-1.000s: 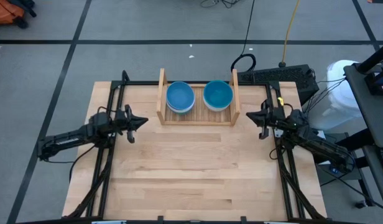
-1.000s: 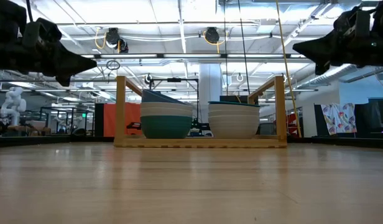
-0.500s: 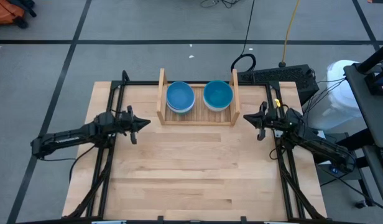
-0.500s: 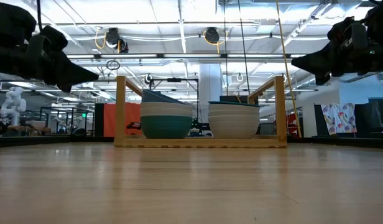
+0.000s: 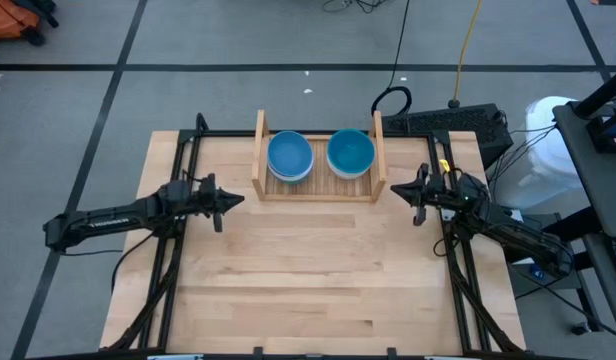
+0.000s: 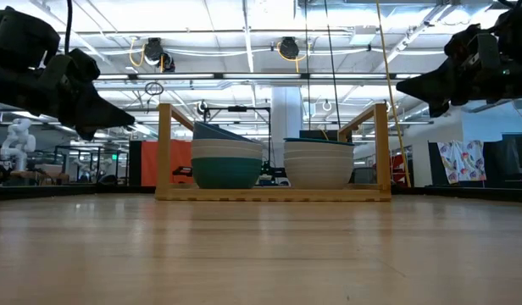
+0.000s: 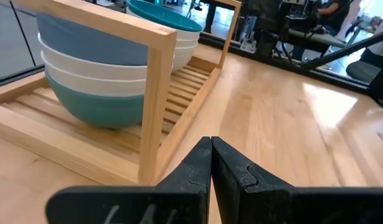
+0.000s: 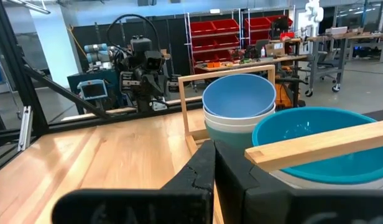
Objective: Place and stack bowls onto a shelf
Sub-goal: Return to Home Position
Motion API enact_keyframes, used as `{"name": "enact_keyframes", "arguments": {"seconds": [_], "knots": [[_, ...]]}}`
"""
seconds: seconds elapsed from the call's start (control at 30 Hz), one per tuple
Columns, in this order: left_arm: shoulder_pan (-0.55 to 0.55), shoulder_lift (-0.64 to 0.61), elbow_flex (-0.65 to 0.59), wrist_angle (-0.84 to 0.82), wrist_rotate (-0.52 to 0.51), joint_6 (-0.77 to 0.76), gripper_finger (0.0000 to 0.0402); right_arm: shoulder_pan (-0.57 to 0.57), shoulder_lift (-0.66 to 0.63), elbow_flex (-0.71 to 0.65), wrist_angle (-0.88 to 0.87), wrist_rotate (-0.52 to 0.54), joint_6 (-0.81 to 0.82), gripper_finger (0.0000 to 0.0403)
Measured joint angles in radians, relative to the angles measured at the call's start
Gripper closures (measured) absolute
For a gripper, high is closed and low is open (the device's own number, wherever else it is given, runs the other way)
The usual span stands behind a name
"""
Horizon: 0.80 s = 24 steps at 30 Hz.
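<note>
The light-wood shelf (image 5: 318, 190) stands at the table's far middle and holds two stacks of bowls on its slatted base. The left stack (image 6: 227, 158) has a teal bowl at the bottom, white bowls above and a blue one (image 5: 289, 157) on top. The right stack (image 6: 319, 164) is white with a bright blue bowl (image 5: 350, 152) on top. My left gripper (image 5: 238, 199) hovers shut just left of the shelf's left side board (image 7: 155, 99). My right gripper (image 5: 396, 189) hovers shut just right of the right side board (image 8: 322, 144). Neither holds anything.
Black frame rails (image 5: 178, 250) run along the table's left and right sides under both arms. The wooden tabletop (image 5: 308, 280) stretches bare from the shelf to the near edge. A cable and dark equipment (image 5: 448, 120) lie beyond the far right corner.
My left gripper has come down steadily and shifted slightly toward the near edge and the shelf, staying shut. My right gripper dropped a little and edged toward the shelf in the first half second, then kept still. The bowls and shelf have not moved.
</note>
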State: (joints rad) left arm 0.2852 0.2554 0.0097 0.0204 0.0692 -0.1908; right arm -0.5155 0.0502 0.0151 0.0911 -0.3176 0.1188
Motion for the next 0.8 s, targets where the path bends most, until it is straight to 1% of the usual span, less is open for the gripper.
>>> {"name": "enact_keyframes", "arguments": {"seconds": [0.8], "knots": [[0.0, 0.0, 0.0, 0.0, 0.0, 0.004, 0.0385, 0.0, 0.0, 0.0, 0.009, 0.0, 0.0, 0.0403]]}}
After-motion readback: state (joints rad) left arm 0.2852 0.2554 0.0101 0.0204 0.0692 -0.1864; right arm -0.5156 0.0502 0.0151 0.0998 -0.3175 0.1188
